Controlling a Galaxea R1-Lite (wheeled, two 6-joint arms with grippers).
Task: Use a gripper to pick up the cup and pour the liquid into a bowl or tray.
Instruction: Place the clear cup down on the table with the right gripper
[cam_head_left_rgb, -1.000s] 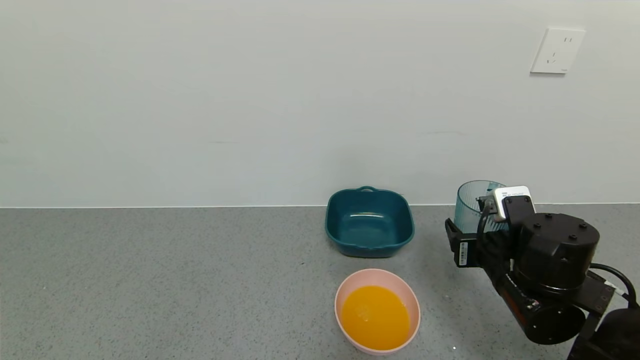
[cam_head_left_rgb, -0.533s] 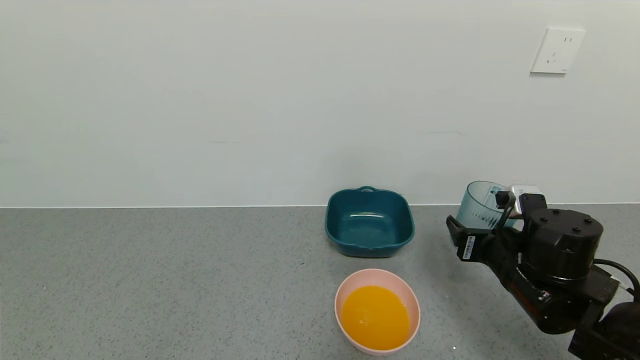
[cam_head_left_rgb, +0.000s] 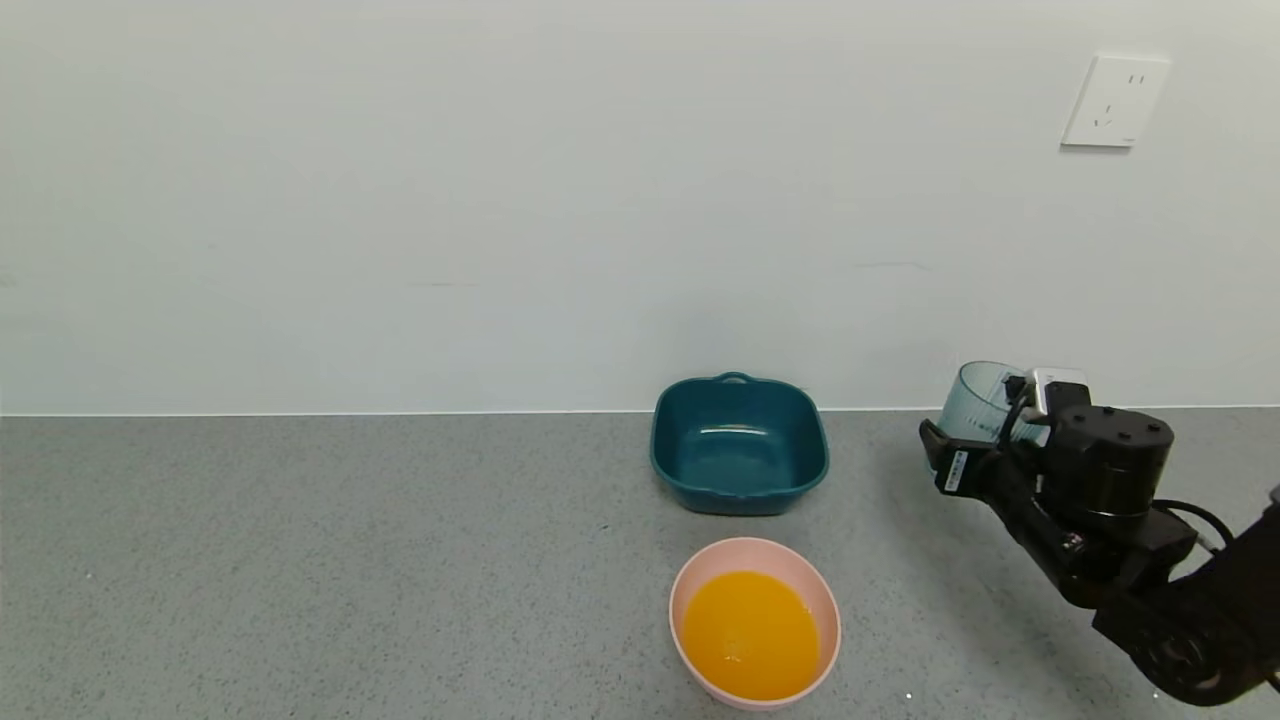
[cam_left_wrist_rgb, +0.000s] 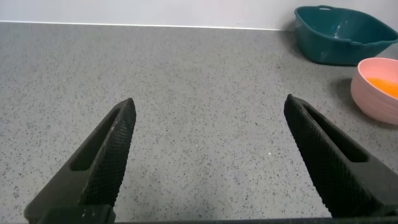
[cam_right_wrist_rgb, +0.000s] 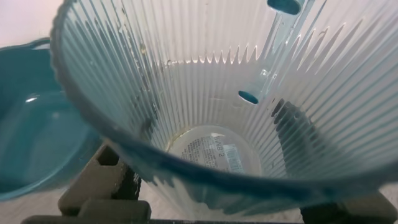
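My right gripper (cam_head_left_rgb: 975, 450) is shut on the cup (cam_head_left_rgb: 982, 400), a translucent blue-grey ribbed tumbler, near the wall at the right of the counter. In the right wrist view the cup (cam_right_wrist_rgb: 211, 124) fills the picture, empty but for a thin film at its bottom, with a finger (cam_right_wrist_rgb: 102, 180) pressed against its side. The pink bowl (cam_head_left_rgb: 700, 570) at the front holds orange liquid (cam_head_left_rgb: 750, 632). It also shows in the left wrist view (cam_left_wrist_rgb: 373, 93). My left gripper (cam_left_wrist_rgb: 208, 109) is open and empty over bare counter, left of the bowl.
A dark teal square dish (cam_head_left_rgb: 738, 445) with a loop handle stands empty behind the pink bowl, near the wall. A white wall socket (cam_head_left_rgb: 1114, 100) is at the upper right. The grey speckled counter (cam_head_left_rgb: 300, 560) stretches to the left.
My right arm has carried the cup to the right and back toward the wall, away from the bowls. The bowl, the liquid and the teal dish have not moved.
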